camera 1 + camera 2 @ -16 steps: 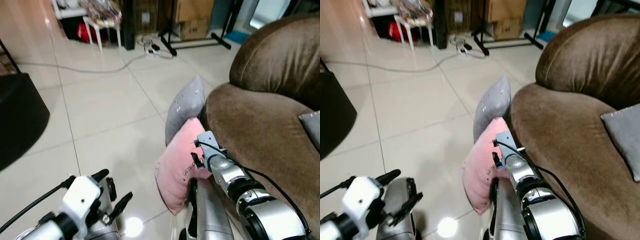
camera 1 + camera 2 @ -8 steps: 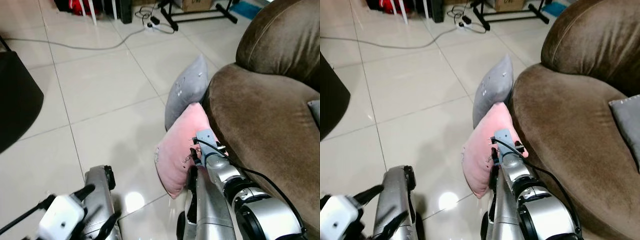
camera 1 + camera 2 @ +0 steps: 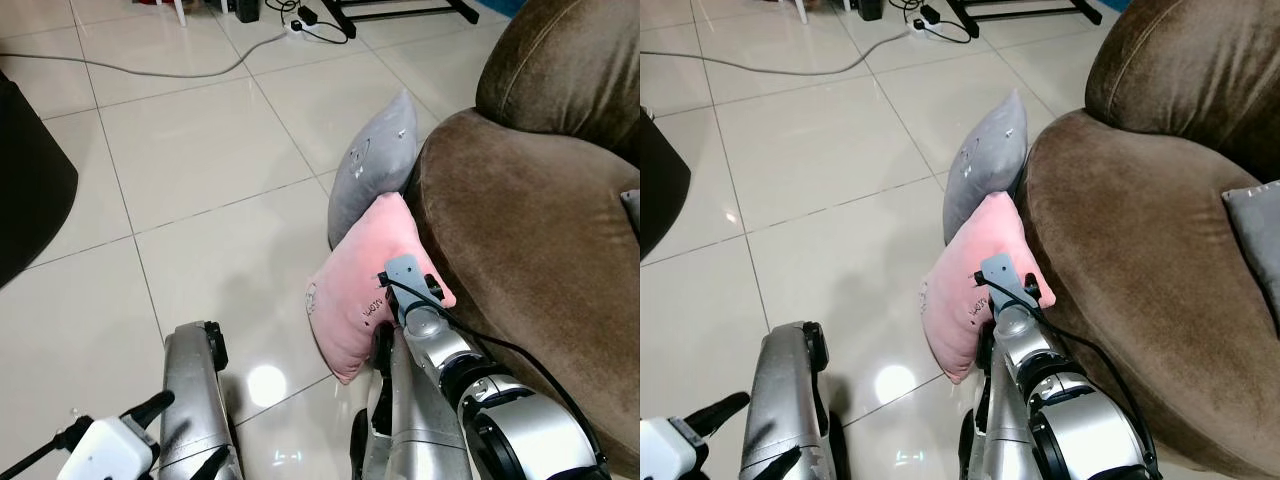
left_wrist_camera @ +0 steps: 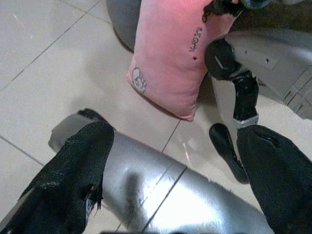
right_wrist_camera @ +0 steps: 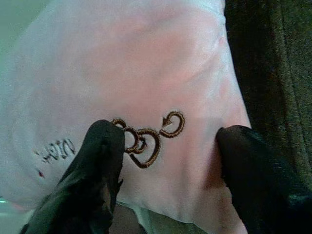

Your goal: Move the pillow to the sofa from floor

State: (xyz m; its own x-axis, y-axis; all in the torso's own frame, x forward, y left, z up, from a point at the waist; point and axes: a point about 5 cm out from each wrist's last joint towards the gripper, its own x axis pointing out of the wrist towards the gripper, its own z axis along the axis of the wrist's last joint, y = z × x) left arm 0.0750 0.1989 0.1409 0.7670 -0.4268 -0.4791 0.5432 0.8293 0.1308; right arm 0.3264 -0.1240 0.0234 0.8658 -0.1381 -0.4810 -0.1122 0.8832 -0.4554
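A: Pink pillow (image 3: 362, 290), head views. Location?

B: On the tiled floor (image 3: 200, 200), standing on edge, leaning against the front of the brown sofa (image 3: 520, 250). A grey pillow (image 3: 370, 170) stands just behind it, also against the sofa, touching it. Not on the seat.

A: Right arm?

B: Right gripper (image 5: 165, 161) is at the pink pillow's face; wrist housing sits over the pillow's upper corner nearest the sofa. Fingers hidden behind the wrist in the head views.

A: Left arm?

B: Low, near the bottom edge, over the robot's own silver leg, well apart from both pillows.

A: Other items, head views?

B: A 2nd grey cushion (image 3: 1255, 240) lies on the sofa seat at the frame edge. A cable (image 3: 150, 70) runs across the floor at the far side. Dark object (image 3: 30, 190) at the robot's left; type cannot be told.

A: Left wrist view?

B: Left gripper (image 4: 180, 175): 2 fingers spread wide, nothing between them. Beyond: robot's silver leg, then pink pillow w/ a small white patch and dark stitched text.

A: Right wrist view?

B: 2 fingers (image 5: 100, 165) spread wide, 1 on each side of a brown embroidered motif. Tips lie against or very near the pink fabric; no fold of fabric pinched between them. Sofa's dark fabric shows beside the pillow.
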